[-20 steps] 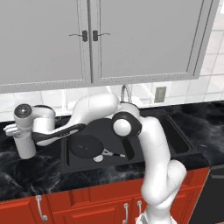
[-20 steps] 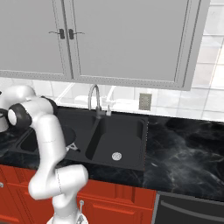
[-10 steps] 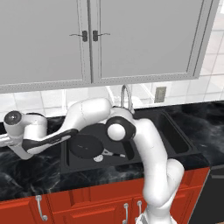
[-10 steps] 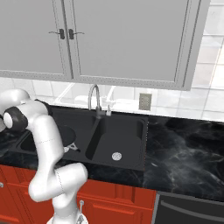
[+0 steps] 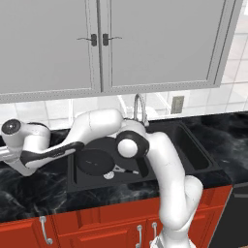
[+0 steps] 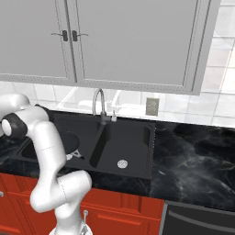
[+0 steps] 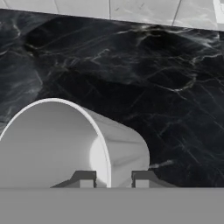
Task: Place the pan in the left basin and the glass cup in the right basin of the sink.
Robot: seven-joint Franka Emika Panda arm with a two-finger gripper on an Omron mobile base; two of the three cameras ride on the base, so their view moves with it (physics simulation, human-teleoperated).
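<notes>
In the hand view the glass cup (image 7: 70, 144) is very near the camera. It is pale grey-white and a little see-through, round, and wider at the open rim. One finger tip (image 7: 84, 178) stands on the inner side of its wall and the other on the outer side, so the gripper (image 7: 111, 179) is clamped on the wall of the cup. Behind the cup lies the black marble counter (image 7: 175, 87) with thin white veins, and at the far edge a strip of pale wall tiles (image 7: 87, 6).

The left base view shows the arm stretched far over the left end of the counter (image 5: 29, 189); the hand is at the left border of the picture and the cup cannot be made out there. The pan (image 5: 95, 162) lies flat in the left basin (image 5: 77, 179), round, shallow and black, with its thin handle (image 5: 127, 170) pointing toward the divider. The right basin (image 5: 191, 150) is partly behind the arm.

The right base view gives the right basin (image 6: 126, 149) openly: matte black, rectangular, with a round silver drain (image 6: 121, 163) on its floor. The curved chrome faucet (image 6: 98, 103) stands behind the divider of the sink (image 6: 151, 151).

Grey cabinet doors (image 6: 133, 41) hang above, and red cabinet fronts (image 5: 97, 227) are under the counter.
</notes>
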